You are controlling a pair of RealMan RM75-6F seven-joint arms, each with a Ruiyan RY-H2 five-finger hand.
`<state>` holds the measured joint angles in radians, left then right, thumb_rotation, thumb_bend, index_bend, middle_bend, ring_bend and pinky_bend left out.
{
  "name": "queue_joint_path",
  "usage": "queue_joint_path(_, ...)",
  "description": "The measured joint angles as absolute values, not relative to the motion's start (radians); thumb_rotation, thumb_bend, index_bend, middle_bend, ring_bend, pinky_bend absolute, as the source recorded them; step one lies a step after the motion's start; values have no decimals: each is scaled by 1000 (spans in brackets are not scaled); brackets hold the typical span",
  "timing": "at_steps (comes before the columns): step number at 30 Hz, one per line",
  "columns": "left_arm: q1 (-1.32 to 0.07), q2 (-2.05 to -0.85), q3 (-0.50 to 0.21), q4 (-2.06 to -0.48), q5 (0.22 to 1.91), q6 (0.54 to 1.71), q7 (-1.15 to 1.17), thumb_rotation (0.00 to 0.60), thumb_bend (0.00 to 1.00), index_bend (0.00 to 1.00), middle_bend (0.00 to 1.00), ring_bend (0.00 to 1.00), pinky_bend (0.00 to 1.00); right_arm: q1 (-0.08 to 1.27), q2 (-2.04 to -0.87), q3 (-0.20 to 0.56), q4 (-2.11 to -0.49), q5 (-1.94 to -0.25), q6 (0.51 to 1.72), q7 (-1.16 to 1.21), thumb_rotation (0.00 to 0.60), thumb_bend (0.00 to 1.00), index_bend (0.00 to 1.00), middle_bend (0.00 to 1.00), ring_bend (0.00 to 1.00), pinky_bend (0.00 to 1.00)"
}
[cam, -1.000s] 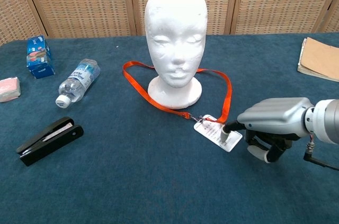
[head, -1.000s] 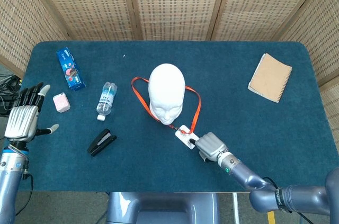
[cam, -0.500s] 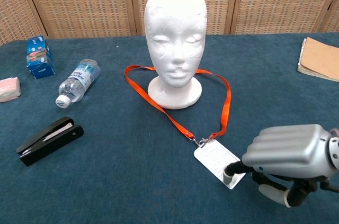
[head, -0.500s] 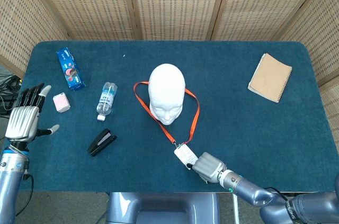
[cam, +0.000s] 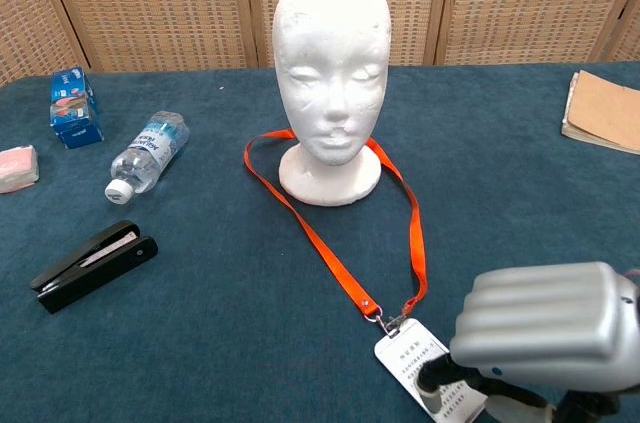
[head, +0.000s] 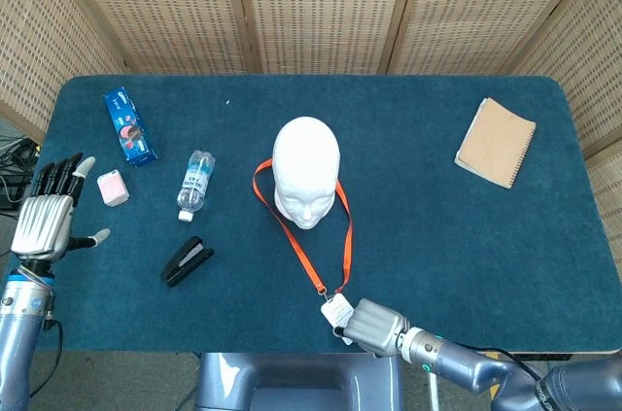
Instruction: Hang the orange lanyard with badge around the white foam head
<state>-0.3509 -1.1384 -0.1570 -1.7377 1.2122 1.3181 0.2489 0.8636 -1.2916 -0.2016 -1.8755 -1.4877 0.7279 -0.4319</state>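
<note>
I've pulled the badge (cam: 432, 373) toward me w/ my right hand (cam: 545, 331), fingers curled, pinching its near end; it's now at the tabletop's (head: 437, 226) front edge. Lanyard (cam: 330, 253) is drawn taut and narrow, its far loop around the head's (cam: 331, 53) base, so it is hung already; I reckon it has gone over the top. Left: stapler (head: 186, 261), bottle (head: 195, 184), pink block (head: 113, 187), blue box (head: 128, 125); my left hand (head: 46, 219) hovers open, empty. Notebook (head: 497, 142) far right. Nothing blocks the head.
</note>
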Motion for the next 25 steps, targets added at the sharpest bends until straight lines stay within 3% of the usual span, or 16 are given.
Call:
queue_joint_path(8,-345,-1137,-150,-1746,1233,1325,246,600,0,0,0,0,0,811,-1237,-198,-1772,-1789,1028,-174,600,834,309,774,712,906)
queue_joint_path(14,-330,-1131,-140,-1759,1260,1346,238,600,0,0,0,0,0,747,-1173,-190,-1666,-1865,1225,-107,600,827,305,759,701,904)
queue_joint_path(16,-320,-1128,-133,-1763,1275,1361,236,600,0,0,0,0,0,719,-1159,-187,-1620,-1870,1286,-80,600,792,258,717,674,882)
queue_joint_path(18,-308,-1126,-126,-1767,1292,1382,238,600,0,0,0,0,0,684,-1147,-180,-1555,-1870,1357,-43,600,625,145,592,579,770)
queue_joint_path(20,-296,-1125,-120,-1771,1307,1404,240,600,0,0,0,0,0,639,-1140,-167,-1487,-1857,1423,-22,600,249,25,293,283,429)
queue_joint_path(22,-277,-1126,-110,-1774,1329,1436,241,600,0,0,0,0,0,593,-1141,-149,-1441,-1823,1475,-27,600,46,0,69,57,131)
queue_joint_path(23,-266,-1127,-104,-1776,1338,1450,240,600,0,0,0,0,0,564,-1141,-137,-1428,-1786,1499,-39,600,5,0,8,3,38)
queue_joint_path(25,-238,-1129,-88,-1777,1365,1482,231,600,0,0,0,0,0,517,-1140,-118,-1437,-1715,1521,-60,600,0,0,0,0,0)
